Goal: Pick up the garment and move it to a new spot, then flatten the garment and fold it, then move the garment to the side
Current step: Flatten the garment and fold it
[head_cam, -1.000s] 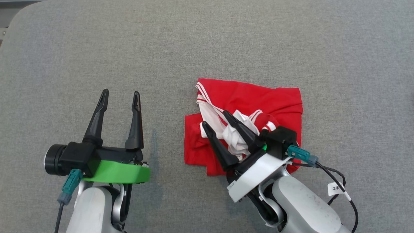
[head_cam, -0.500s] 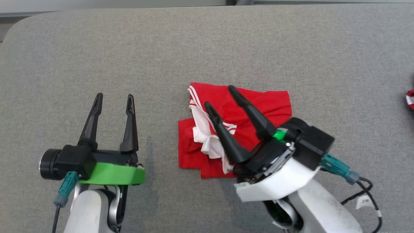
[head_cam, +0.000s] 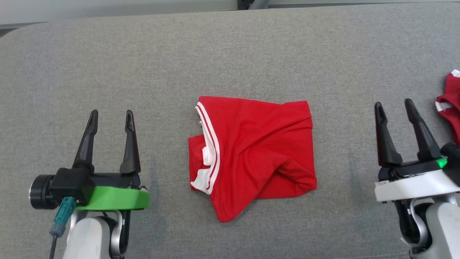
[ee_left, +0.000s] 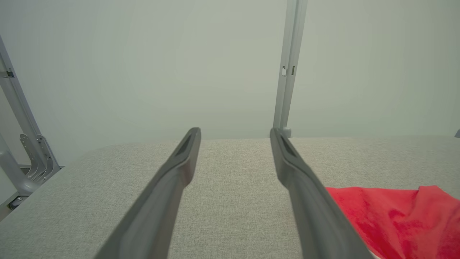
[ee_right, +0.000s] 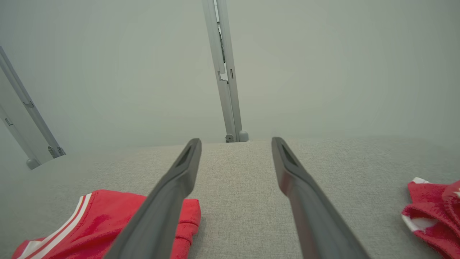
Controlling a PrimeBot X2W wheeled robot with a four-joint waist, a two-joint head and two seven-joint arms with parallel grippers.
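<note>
Grey table (head_cam: 230, 54): it is lying under everything, and its soft grey top is reaching from the left side to the right side.

Left gripper (head_cam: 111, 113): it is hanging over the near left part of the table. Its two dark fingers are standing wide apart and pointing to the far side. It is holding nothing. It is staying well apart from the garment.

Left wrist view: the left gripper (ee_left: 234, 131) is showing bare grey cloth between its fingers. A bit of the red garment (ee_left: 395, 212) is peeking in at the near right.

Garment (head_cam: 258, 151): it is lying in the middle of the table, between the two grippers. It is red and folded into a lumpy square. White stripes are running down its left edge. A pointy corner is sticking out on its near side. Nothing is touching it.

Right gripper (head_cam: 394, 103): it is hanging over the near right part of the table. Its fingers are spread wide and empty, pointing to the far side.

Right wrist view: the right gripper (ee_right: 235, 140) is looking at bare table. The garment (ee_right: 97, 216) is lying to its left.

Other red cloth (head_cam: 451, 104): it is sitting at the far right edge, just beside the right gripper. It is bunched up, with some white on it.
</note>
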